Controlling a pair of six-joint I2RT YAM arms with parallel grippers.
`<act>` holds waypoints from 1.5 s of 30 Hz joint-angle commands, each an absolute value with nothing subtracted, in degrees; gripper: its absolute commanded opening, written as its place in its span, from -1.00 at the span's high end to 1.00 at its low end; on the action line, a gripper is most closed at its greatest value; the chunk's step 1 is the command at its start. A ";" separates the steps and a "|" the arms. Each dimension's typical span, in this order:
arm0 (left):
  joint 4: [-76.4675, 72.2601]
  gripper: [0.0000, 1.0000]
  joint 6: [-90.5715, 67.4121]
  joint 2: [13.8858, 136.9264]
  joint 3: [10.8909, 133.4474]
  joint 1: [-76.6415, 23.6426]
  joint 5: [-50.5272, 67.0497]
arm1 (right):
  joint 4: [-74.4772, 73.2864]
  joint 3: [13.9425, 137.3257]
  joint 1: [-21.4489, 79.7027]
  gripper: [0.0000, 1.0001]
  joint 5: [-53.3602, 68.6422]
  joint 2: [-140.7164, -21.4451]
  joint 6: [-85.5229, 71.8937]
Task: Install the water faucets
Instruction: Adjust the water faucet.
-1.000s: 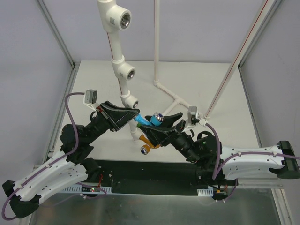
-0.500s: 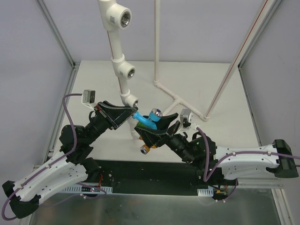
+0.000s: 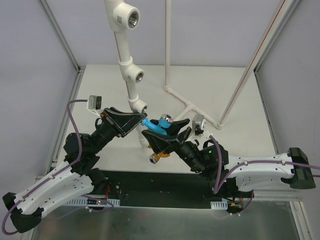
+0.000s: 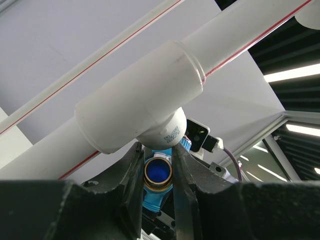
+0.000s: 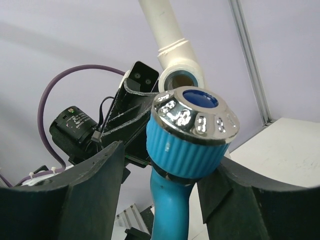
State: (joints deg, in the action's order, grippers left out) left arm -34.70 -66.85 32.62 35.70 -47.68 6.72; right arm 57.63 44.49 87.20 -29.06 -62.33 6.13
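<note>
Grey panel walls [image 3: 35, 75] in a metal frame [image 3: 60, 35] enclose a white table [image 3: 235, 95]. A black strip [image 3: 150, 182] runs along the table's near edge, beneath both arm bases. Ahead of the grippers, a white pipe [image 3: 131, 85] carrying three tee fittings rises from the table toward the back wall. A thinner upright pipe stand [image 3: 166, 45] is seen beyond the right gripper, to its outer side.

Left gripper [image 3: 142, 121]: reaches in from the left, its fingertips just below the lowest tee fitting [image 3: 139, 106]. In the left wrist view, the left gripper [image 4: 158, 165] is clenched on the light blue faucet [image 4: 158, 171] near its brass-ringed threaded end. That end sits directly under the tee fitting's [image 4: 140, 110] outlet. Whether thread and outlet touch cannot be told.

Right gripper [image 3: 161, 128]: meets the left one tip to tip, so the light blue faucet [image 3: 156, 127] spans between them. In the right wrist view, the right gripper [image 5: 165, 165] is parted astride the faucet's ribbed blue knob [image 5: 192, 135], which carries a shiny cap. A gap shows between the knob and one finger [image 5: 75, 200]. Contact at the other finger cannot be judged.

Orange faucet [image 3: 159, 156]: is mounted low on the white pipe, seen just beneath the right gripper's near finger, its metal end toward the black strip.
</note>
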 commanded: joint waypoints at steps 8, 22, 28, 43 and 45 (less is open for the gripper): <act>-39.46 1.00 -67.50 32.69 37.35 -47.99 3.16 | 63.02 46.41 86.84 -0.24 -29.97 -63.37 4.66; -39.46 1.00 -67.15 32.43 37.88 -47.99 2.99 | 63.37 41.57 86.84 -0.27 -30.32 -60.82 1.58; -39.64 1.00 -67.32 32.52 37.71 -47.90 2.90 | 64.77 41.40 86.92 -0.26 -30.23 -60.82 1.76; -40.17 1.00 -67.68 33.22 37.70 -47.99 3.07 | 68.47 43.86 85.69 -0.20 -29.80 -64.60 -1.39; -40.25 1.00 -67.68 33.40 37.79 -47.99 3.16 | 68.55 43.86 85.52 -0.19 -29.71 -64.77 -1.84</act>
State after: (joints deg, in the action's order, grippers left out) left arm -34.85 -66.96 32.88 35.70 -47.68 5.43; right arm 64.05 41.04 86.02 -29.80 -64.69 0.84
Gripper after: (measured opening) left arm 0.260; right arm 0.600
